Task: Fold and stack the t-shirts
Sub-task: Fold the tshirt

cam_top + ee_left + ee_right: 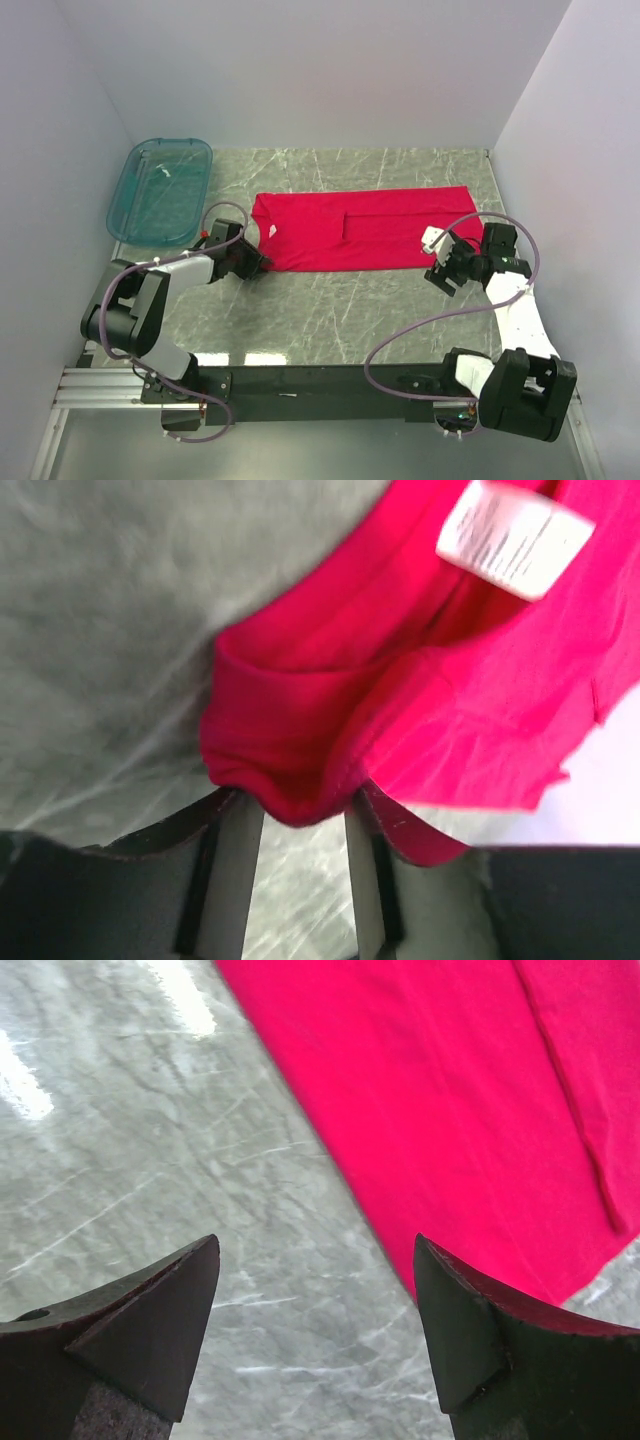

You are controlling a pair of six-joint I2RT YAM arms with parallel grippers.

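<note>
Your t-shirt (360, 230) lies flat across the middle of the counter (330, 310) as a long red band. Its neck end is on the left and its far end is on the right. A seam or folded edge runs along part of its length. The teal tub (160, 190) sits at the far left corner, apart from the cloth.

Your left pincer (255, 262) is at the near left corner of the shirt. In its wrist view the left pincer (300, 820) is closing on a bunched fold of red fabric, which bulges out between the two fingers (232, 870). The white neck label (515, 538) shows just beyond that fold, on the shirt's inner side, and the picture there is somewhat blurred.

Your right pincer (440, 275) sits at the near right corner of the shirt, beside its near edge. From its wrist camera the right pincer (315, 1290) stands wide apart with nothing between its fingers (150, 1320). Bare counter fills the gap. The shirt's edge runs diagonally ahead of it and passes behind the right-hand finger.
</note>
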